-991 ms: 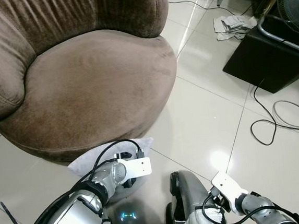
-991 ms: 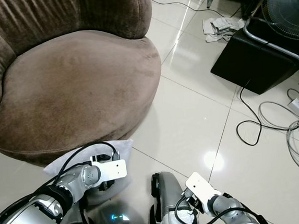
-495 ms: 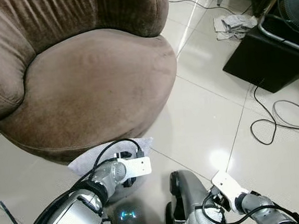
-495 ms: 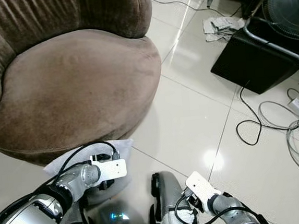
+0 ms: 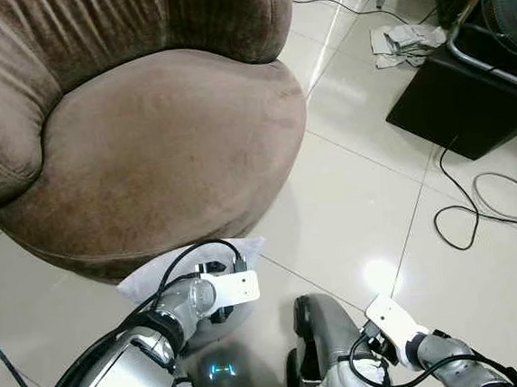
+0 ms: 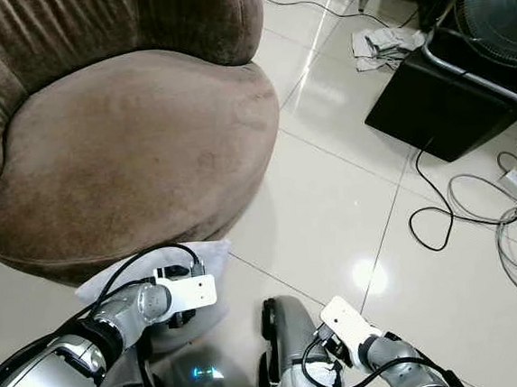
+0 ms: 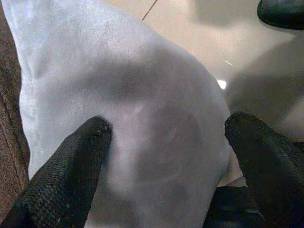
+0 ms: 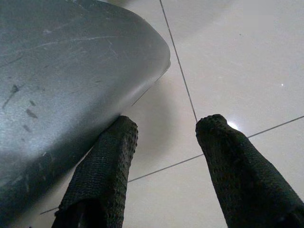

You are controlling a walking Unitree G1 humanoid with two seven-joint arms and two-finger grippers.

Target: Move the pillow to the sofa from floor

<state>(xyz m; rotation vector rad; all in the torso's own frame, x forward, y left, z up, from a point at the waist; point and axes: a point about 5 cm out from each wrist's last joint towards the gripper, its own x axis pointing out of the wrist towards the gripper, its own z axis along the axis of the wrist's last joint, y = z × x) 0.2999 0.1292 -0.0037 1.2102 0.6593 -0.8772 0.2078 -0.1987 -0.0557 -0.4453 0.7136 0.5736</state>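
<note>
Change since earlier: almost nothing has moved; the left wrist sits a touch nearer the robot's left, the pillow and sofa lie as they did
Step in hand: the grasp, judged from the left gripper (image 7: 166, 156) set down over the pillow but not yet closed on it
Pillow: a pale grey, soft, puffy fabric pillow (image 7: 128, 95) lies on the floor against the near foot of the sofa, under the left arm
Left gripper: fingers (image 7: 71, 166) spread wide, straddling the pillow's bulge, one pad pressing its cloth
Right gripper: right gripper (image 8: 164, 161) hangs low at the near right, fingers apart, holding nothing, just beside the robot's smooth grey leg shell (image 8: 57, 61)
Sofa: a round brown velvety sofa (image 5: 163, 138) with a broad, rounded seat, far left
Floor: glossy cream tiles (image 5: 359, 203), thin grout lines, glare spots
Next move: probably to close on a fold of the slack cloth, then lift and carry it forward onto the seat
</note>
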